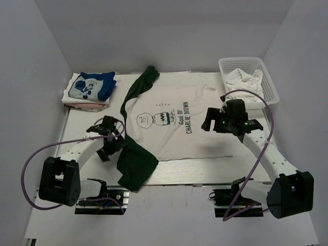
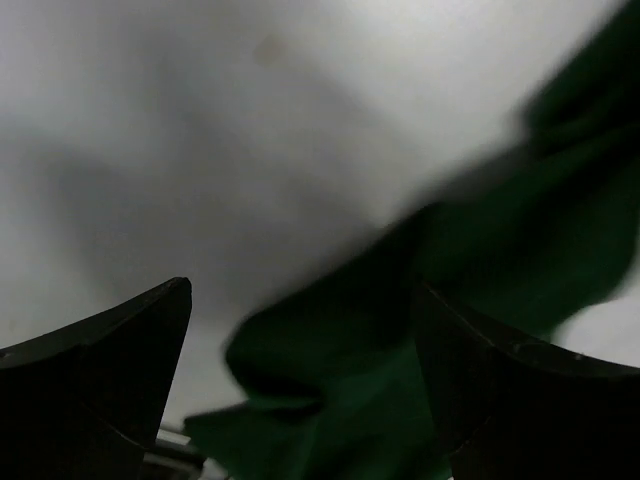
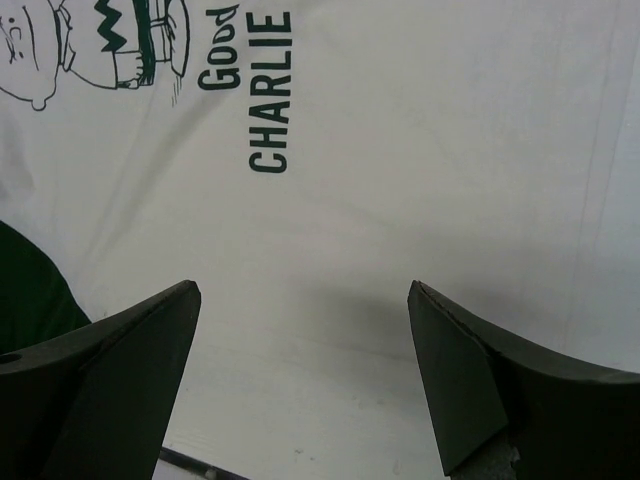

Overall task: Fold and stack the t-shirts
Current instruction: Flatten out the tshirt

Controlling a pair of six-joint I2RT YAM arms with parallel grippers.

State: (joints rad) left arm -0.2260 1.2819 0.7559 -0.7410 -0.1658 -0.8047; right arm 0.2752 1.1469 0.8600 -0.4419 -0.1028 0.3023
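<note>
A white surface (image 1: 205,166) is enclosed by pale walls (image 1: 164,36). The Charlie Brown t-shirt (image 1: 174,128) is spread flat mid-surface. The left tool (image 1: 114,139) is held wide open over its green sleeve (image 1: 134,164), and the right tool (image 1: 209,120) wide open over its white cloth; nothing is gripped.

The left arm (image 1: 82,148) and right arm (image 1: 266,154) are showing white links between blocky black bases (image 1: 59,179) and black wrists. A purple cable (image 1: 23,171) is looping from each. Small green lights (image 1: 224,122) are glowing on the right wrist. The fingers (image 3: 100,400) are tapering, matte black.
</note>
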